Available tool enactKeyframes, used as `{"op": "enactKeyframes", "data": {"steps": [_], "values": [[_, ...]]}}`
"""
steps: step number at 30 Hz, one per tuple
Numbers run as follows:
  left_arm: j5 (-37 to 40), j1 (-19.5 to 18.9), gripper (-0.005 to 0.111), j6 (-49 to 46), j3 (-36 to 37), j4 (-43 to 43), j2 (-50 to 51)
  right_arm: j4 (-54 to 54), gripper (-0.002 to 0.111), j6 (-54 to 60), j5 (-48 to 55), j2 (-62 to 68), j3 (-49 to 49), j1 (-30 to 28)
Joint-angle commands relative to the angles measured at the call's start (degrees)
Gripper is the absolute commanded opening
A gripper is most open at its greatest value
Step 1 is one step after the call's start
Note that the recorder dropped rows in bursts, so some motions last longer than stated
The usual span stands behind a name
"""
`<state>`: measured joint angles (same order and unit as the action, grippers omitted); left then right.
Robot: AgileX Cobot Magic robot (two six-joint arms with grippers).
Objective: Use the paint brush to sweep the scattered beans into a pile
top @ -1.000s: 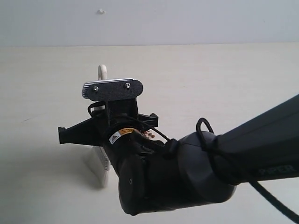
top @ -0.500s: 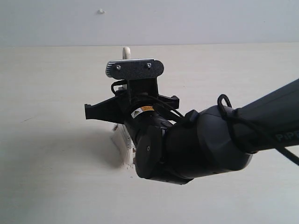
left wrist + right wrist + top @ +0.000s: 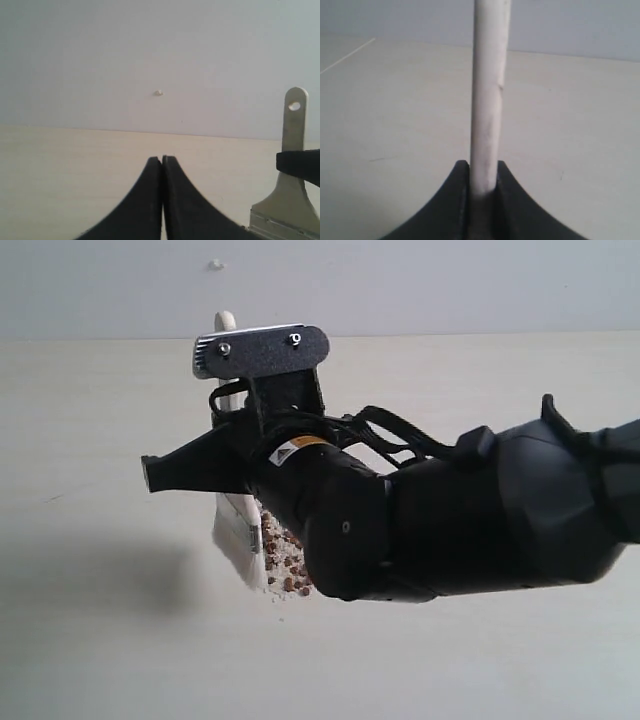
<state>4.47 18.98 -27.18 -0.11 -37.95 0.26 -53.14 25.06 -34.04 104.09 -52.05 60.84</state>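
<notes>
My right gripper (image 3: 484,167) is shut on the pale handle of the paint brush (image 3: 490,75). In the exterior view the brush stands nearly upright, its off-white bristles (image 3: 238,540) down and its handle tip (image 3: 226,320) above the wrist camera mount. A cluster of reddish-brown beans (image 3: 283,558) shows at the bristles' right side, partly hidden under the right arm (image 3: 450,520). The left wrist view shows my left gripper (image 3: 162,160) shut on nothing, with the paint brush (image 3: 293,135) off to one side and a black finger (image 3: 300,167) across its handle.
The pale wooden table (image 3: 90,420) runs back to a light grey wall with a small white speck (image 3: 216,264). The bulky right arm fills the lower right of the exterior view. The left arm is out of that view.
The right arm lifted the brush a little, first rightward, then back left. The beans, almost hidden before, now show beside the bristles.
</notes>
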Motion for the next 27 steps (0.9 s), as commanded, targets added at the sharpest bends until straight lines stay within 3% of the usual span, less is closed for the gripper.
{"op": "enactKeyframes", "data": {"steps": [1,4,9,12,17,22,27], "values": [[-0.1,0.4,0.0,0.2,0.1,0.0,-0.3,7.7,0.0,0.2,1.4,-2.3,3.7,-0.2],[-0.1,0.4,0.0,0.2,0.1,0.0,-0.3,14.6,0.0,-3.9,-2.0,-4.4,8.9,-0.2],[-0.1,0.4,0.0,0.2,0.1,0.0,-0.3,39.1,0.0,-24.7,-15.0,-8.1,18.8,-0.2],[-0.1,0.4,0.0,0.2,0.1,0.0,-0.3,47.3,0.0,-31.7,-20.2,-8.1,21.0,-0.2],[-0.1,0.4,0.0,0.2,0.1,0.0,-0.3,48.6,0.0,-31.9,-20.5,-8.0,22.1,-0.3],[-0.1,0.4,0.0,0.2,0.1,0.0,-0.3,51.5,0.0,-31.8,-19.1,-8.0,22.9,-3.9],[-0.1,0.4,0.0,0.2,0.1,0.0,-0.3,69.1,0.0,-37.2,-19.0,-8.0,23.1,-10.1]]}}
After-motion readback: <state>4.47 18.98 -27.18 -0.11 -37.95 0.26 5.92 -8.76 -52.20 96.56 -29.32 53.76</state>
